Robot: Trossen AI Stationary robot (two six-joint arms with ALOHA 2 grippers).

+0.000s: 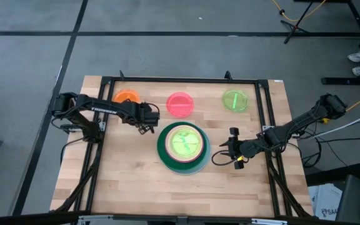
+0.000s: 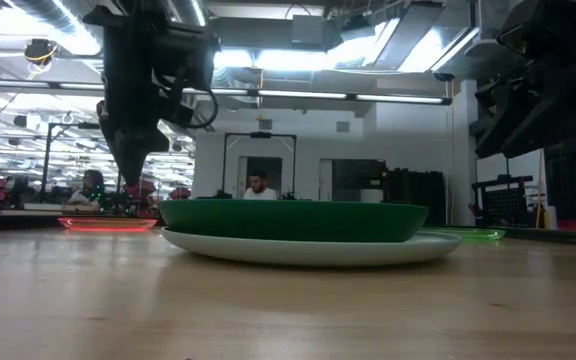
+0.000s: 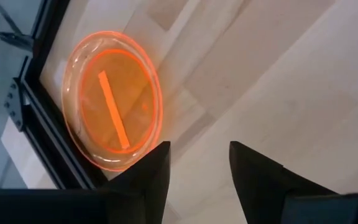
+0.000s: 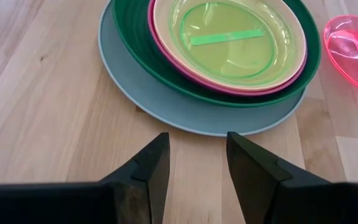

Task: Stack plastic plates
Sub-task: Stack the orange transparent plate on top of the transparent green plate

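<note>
Nearest the low camera, a stack of plates [image 2: 298, 232] sat mid-tabletop [image 1: 130, 181], pale blue lowest, then dark green, magenta, peach and a neon green plate [image 4: 235, 38]. Both pincers were spread and empty: the left pincer [image 3: 197, 165] beside the orange plate [image 3: 114, 109], the right pincer [image 4: 197, 158] near the stack's edge.

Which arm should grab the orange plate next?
Left. The left gripper hangs open near the orange plate; the right gripper sits beside the stack.
</note>
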